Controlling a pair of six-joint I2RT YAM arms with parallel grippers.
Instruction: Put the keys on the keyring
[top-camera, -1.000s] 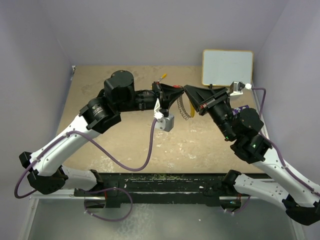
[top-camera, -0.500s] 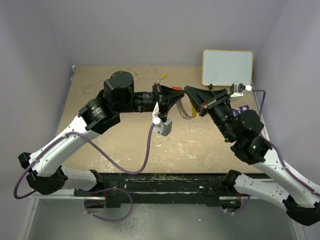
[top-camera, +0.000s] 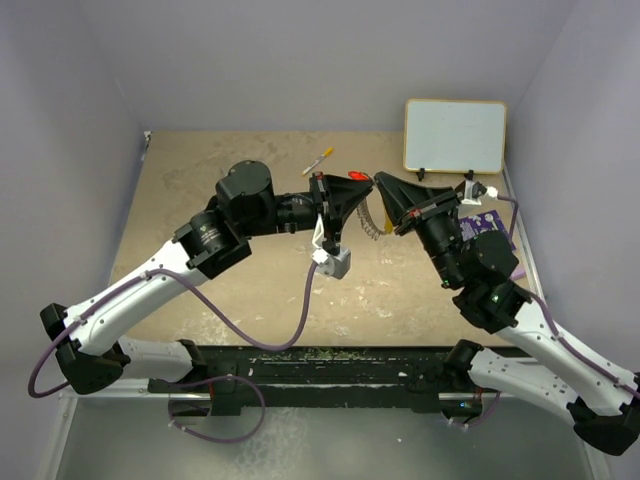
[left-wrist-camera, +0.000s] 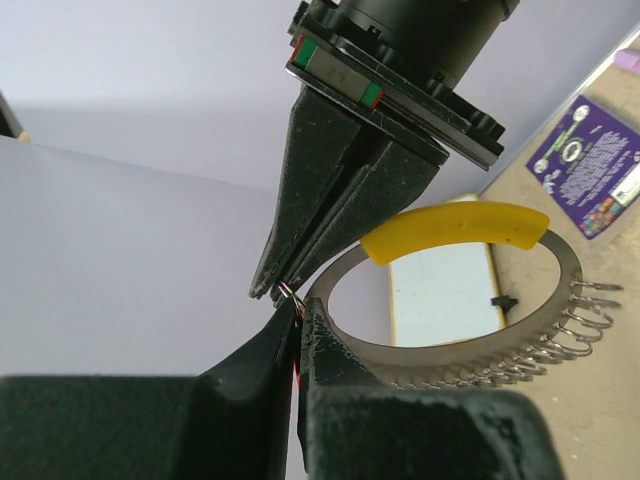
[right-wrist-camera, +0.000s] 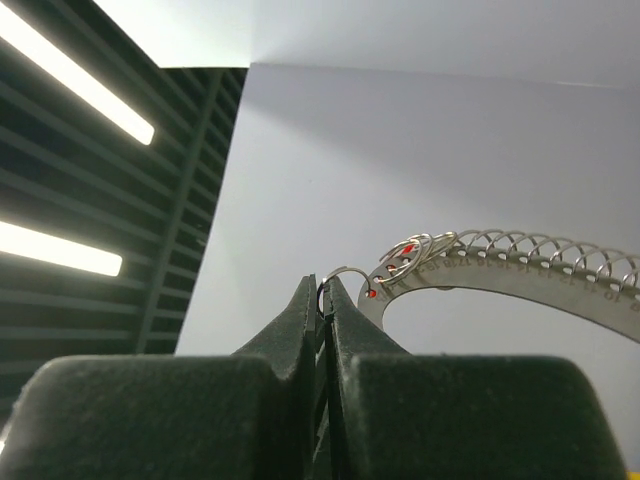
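Starting at the left, we see a marker pen (top-camera: 318, 158) lying on the table (top-camera: 200, 190) behind the left gripper (left-wrist-camera: 293, 320). Its fingers are pressed together on a thin red sliver, the tag of the keys (top-camera: 357, 176). The keyring (left-wrist-camera: 450, 352), with 1 yellow segment (left-wrist-camera: 455, 225), hangs above the table just beside both tips; we cannot tell whether it is linked to the keys. The right gripper (right-wrist-camera: 322, 293) meets the left tip to tip, pinched narrow on the keys' small wire loop. Farther right are a whiteboard (top-camera: 455, 135) and a purple card (top-camera: 482, 222).
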